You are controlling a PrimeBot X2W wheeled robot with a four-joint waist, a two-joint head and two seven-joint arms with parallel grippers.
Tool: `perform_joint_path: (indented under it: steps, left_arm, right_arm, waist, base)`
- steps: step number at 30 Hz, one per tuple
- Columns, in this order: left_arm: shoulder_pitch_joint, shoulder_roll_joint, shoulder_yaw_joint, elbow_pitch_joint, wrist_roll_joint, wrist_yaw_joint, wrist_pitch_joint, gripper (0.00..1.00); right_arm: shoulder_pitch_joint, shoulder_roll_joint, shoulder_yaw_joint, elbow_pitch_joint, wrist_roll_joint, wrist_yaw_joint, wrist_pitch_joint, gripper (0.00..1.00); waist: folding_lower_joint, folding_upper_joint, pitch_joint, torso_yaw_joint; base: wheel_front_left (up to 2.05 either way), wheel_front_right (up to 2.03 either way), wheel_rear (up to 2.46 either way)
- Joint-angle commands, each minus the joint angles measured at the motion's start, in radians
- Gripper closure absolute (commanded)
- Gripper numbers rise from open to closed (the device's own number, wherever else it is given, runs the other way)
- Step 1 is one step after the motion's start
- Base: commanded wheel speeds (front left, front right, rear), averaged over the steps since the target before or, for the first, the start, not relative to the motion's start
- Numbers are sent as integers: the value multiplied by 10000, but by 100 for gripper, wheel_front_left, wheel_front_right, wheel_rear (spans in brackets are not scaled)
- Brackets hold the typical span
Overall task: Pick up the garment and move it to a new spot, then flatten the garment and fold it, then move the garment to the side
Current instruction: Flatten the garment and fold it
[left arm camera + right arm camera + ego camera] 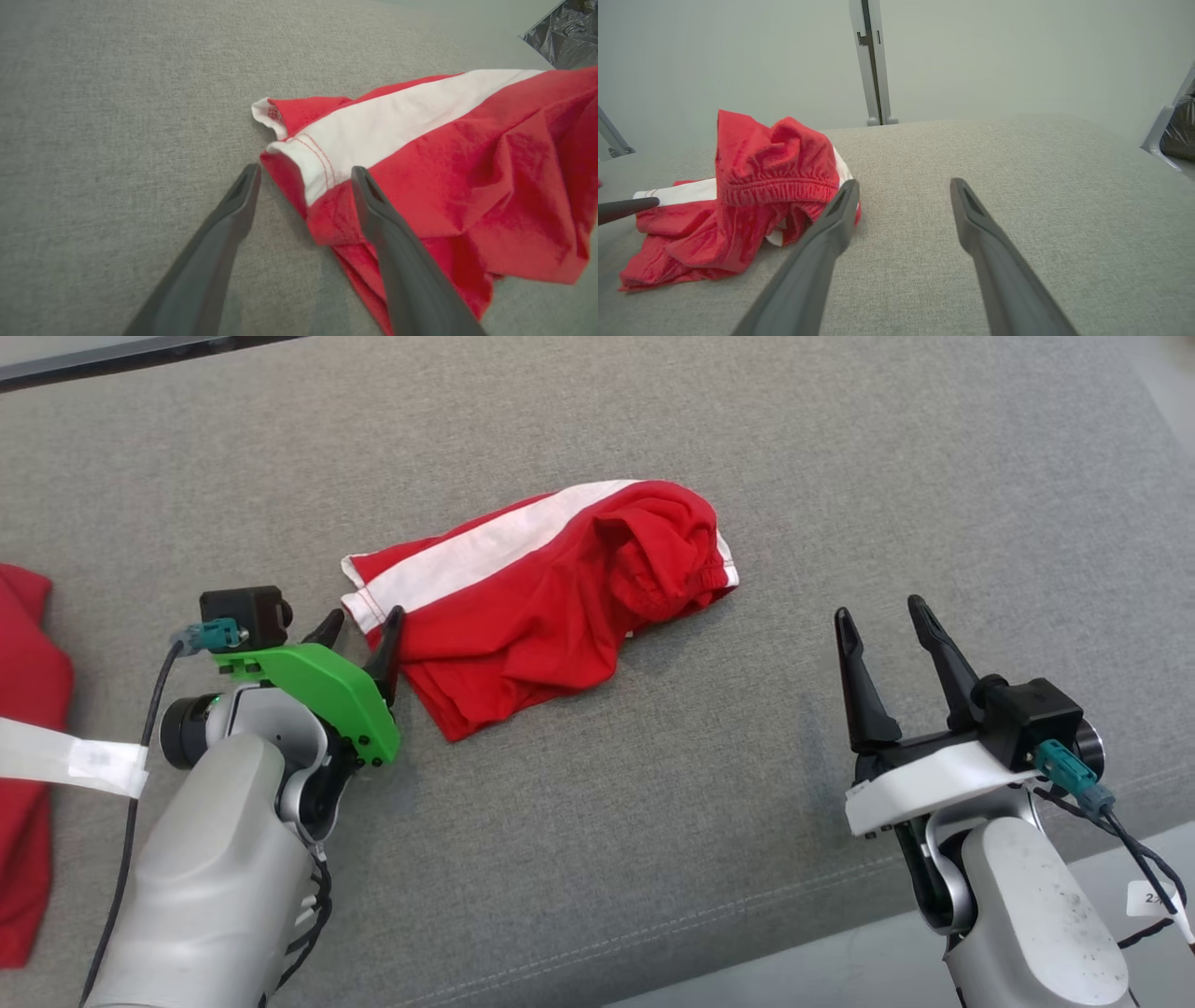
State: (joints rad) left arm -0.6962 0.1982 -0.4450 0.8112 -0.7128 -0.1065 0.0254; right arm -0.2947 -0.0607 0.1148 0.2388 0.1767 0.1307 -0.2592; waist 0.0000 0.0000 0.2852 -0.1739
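Note:
The garment (532,593) is a pair of red shorts with a white side stripe, crumpled on the grey cloth surface (653,803) in the middle of the head view. My left gripper (362,627) stands open at its near-left hem corner. In the left wrist view the white-edged hem (308,163) lies between the two fingers, with the right finger over the red cloth (467,177). My right gripper (881,610) is open and empty, well to the right of the shorts. The right wrist view has the bunched waistband (777,191) left of that gripper (903,184).
A second red cloth with a white strip (28,756) lies at the far left edge. The grey surface ends in a front edge (794,933) near my right arm. A metal post (873,60) rises beyond the far edge, and dark plastic (565,32) shows at the upper right.

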Motion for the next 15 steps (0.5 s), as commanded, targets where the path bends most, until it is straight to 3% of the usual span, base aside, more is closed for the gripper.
perform_joint_path:
  steps: [1, 2, 3, 10, 15]
  left_arm:
    - [-285, 15, 62, 222, -87, -74, -97, 65]
    - [-285, 15, 62, 222, -87, -74, -97, 65]
    - [-364, -2, 62, 336, -145, -91, -144, 100]
    - [-992, 196, 83, 712, 10, -163, -1097, 100]
    - [-1539, 512, 46, -21, 304, -171, -1953, 100]
  right_arm:
    - [-156, 19, -29, -27, 55, 1, -61, 0]
    - [-156, 19, -29, -27, 55, 1, -61, 0]
    - [-149, 25, -50, -73, 54, 1, -61, 0]
    - [2, 65, -236, -221, 75, 1, -60, 0]
    - [125, 78, -442, -271, 13, 1, -60, 0]
  waist:
    - [0, 0, 262, -296]
    - [0, 0, 262, -296]
    - [0, 0, 277, -316]
    - [0, 0, 287, -269]
    - [0, 0, 173, 53]
  base:
    - [0, 0, 0]
    - [0, 0, 0]
    - [0, 0, 0]
    - [0, 0, 0]
    - [0, 0, 0]
